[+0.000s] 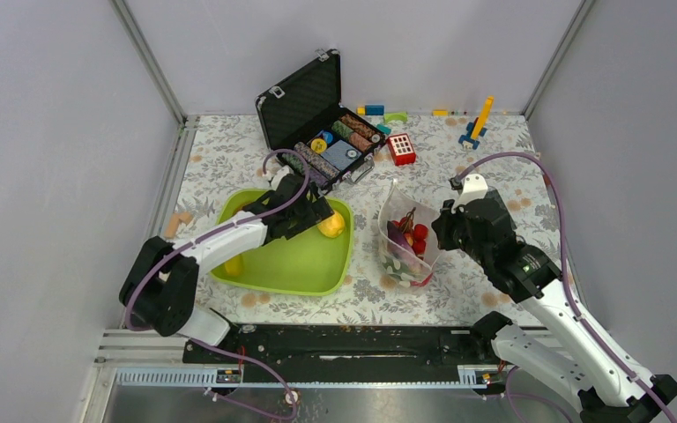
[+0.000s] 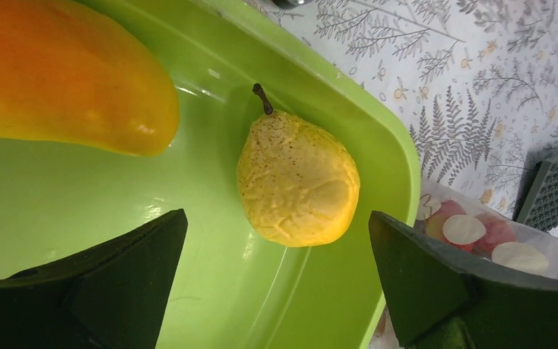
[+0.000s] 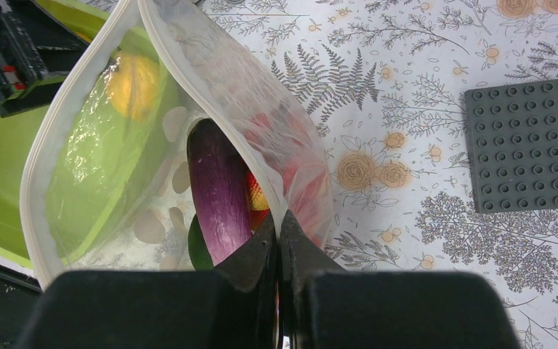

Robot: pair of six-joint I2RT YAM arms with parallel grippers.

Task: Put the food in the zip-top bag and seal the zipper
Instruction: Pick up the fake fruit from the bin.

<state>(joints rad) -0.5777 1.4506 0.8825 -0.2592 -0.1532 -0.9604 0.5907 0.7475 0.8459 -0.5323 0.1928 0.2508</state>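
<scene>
Fruit lies in two places in the overhead view: a yellow pear [image 1: 331, 225] sits inside the green tray [image 1: 291, 269] near its right rim, while the zip-top bag [image 1: 403, 256] stands just outside that rim, already holding an eggplant [image 1: 397, 236] and red pieces [image 1: 420, 233]. The left gripper [image 1: 316, 214] reaches into the tray over the pear, and the right gripper [image 1: 442, 231] meets the bag on the side away from the tray. From the left wrist, the left gripper [image 2: 276, 218] is spread wide with the pear [image 2: 298, 178] lying untouched between its fingers [image 2: 116, 276]. An orange-yellow fruit [image 2: 65, 73] lies deeper in the tray [image 2: 58, 196], so the pear looks like the piece being lined up for a grasp. From the right wrist, the right gripper [image 3: 280, 236] is pressed together on the bag's [image 3: 102, 145] thin wall, pinching it beside the eggplant [image 3: 218, 189]. This hold seems meant to keep the mouth lifted and gaping, its zipper [image 3: 43, 167] strip parted in a wide loop, unsealed, ready to receive more fruit.
</scene>
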